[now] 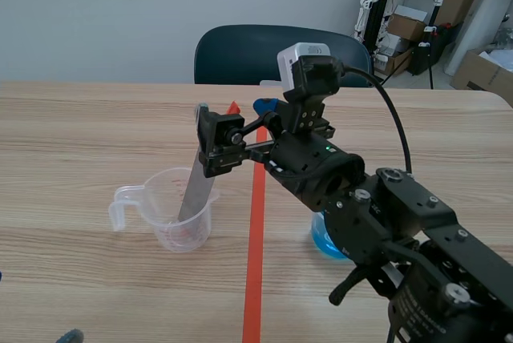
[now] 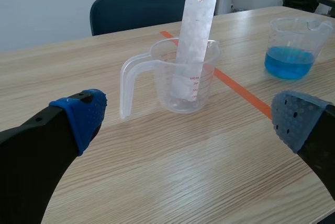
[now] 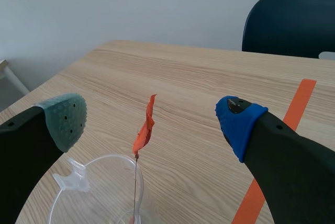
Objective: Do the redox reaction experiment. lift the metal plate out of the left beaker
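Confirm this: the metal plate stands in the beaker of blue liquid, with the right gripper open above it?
No. The metal plate stands in the clear beaker, not the blue liquid beaker, as the left wrist view shows. The right gripper is open above it.

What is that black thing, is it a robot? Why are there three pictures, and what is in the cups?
Yes, it is a robot with two black arms. One picture looks out from between the arms; the other two come from little cameras on each wrist. On the wooden table stand a clear beaker with a metal plate leaning in it and a second beaker with blue liquid. Nothing is held yet. The right gripper is open, one finger on each side of the plate's top. The left gripper is open too, facing the clear beaker.
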You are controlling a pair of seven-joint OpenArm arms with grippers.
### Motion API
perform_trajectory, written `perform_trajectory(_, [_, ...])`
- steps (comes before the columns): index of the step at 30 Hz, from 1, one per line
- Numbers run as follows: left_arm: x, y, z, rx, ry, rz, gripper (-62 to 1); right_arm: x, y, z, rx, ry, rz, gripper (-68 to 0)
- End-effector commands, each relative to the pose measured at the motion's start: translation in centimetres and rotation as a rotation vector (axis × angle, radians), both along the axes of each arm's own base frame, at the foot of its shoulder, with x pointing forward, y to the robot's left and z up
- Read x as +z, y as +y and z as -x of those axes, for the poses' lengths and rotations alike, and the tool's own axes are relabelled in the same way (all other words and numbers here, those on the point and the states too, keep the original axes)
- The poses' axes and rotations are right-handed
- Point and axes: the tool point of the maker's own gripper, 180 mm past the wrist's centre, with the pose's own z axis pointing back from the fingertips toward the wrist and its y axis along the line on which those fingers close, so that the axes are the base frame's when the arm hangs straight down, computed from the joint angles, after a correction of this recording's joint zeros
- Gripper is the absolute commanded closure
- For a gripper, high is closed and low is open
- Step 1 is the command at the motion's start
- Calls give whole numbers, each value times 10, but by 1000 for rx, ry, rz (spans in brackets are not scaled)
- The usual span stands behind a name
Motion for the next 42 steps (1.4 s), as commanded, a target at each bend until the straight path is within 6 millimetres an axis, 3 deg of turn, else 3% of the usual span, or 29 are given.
perform_trajectory(1, [7,-1,-2,4,-26,19,-623,7,0,-2,-3,-17,-25,-505])
perform_trajectory(24, [7,-1,-2,4,-26,19,-623,2,1,0,2,1,-14,-159])
perform_trajectory(30, [7,-1,-2,4,-26,19,-623,1,2,0,5,-6,3,-13])
perform_trajectory(42, [7,-1,-2,4,-26,19,-623,-1,5,2,29,-38,68,-2])
